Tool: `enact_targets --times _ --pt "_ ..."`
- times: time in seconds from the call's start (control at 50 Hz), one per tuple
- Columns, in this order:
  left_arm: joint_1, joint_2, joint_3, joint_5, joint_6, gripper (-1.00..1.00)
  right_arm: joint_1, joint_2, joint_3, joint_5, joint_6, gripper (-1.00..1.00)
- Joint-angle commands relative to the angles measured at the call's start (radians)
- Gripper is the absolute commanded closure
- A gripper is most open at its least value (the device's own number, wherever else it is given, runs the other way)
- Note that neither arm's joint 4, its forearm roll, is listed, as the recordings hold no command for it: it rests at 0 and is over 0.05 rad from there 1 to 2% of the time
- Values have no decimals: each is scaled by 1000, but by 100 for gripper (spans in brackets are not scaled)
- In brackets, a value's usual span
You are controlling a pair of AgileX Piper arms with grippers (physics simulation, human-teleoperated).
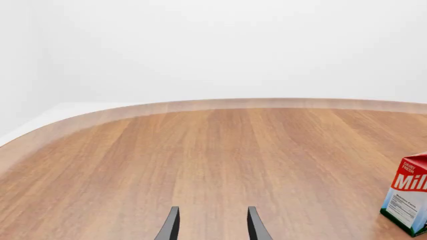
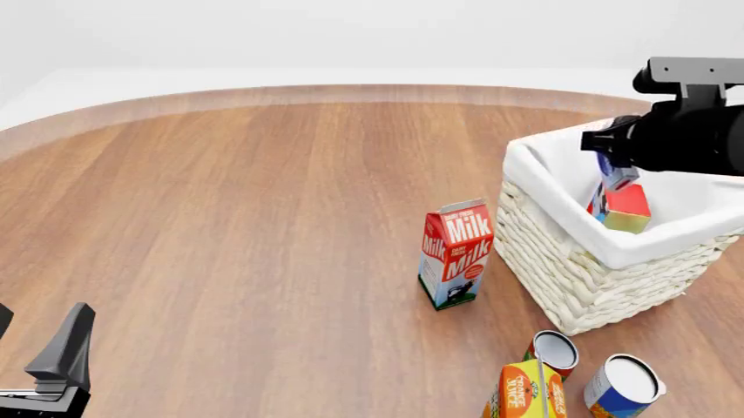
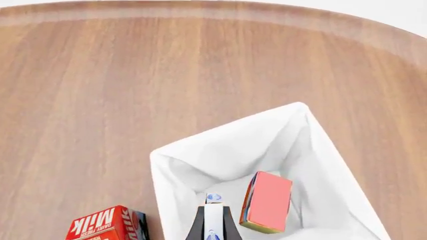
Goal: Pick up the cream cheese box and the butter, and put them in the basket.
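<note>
Your right gripper (image 3: 213,225) over the whitish wicker basket (image 2: 581,279), fingers closed on a small whitish box (image 3: 214,220), red-orange butter carton (image 3: 268,201) inside the basket, your left gripper (image 1: 212,225) spread apart, holding nothing

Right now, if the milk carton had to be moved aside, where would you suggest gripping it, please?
The milk carton stands upright with the basket close on its right, so I would probably pinch its flat side walls just below the sloped top, coming from above or its left.
</note>
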Motion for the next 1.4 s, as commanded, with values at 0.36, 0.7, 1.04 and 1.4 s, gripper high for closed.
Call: enact_targets --times 0.36,0.7,1.04,1.4 --pt "0 0 0 0 0 -100 -27 69 14 -54 -7 100" --pt "0 0 0 0 0 -100 -29 97 28 -78 -13 100" --pt "0 0 0 0 0 -100 -24 103 25 -77 -17 100" --pt "0 0 0 0 0 -100 -42 117 39 -90 -36 100"
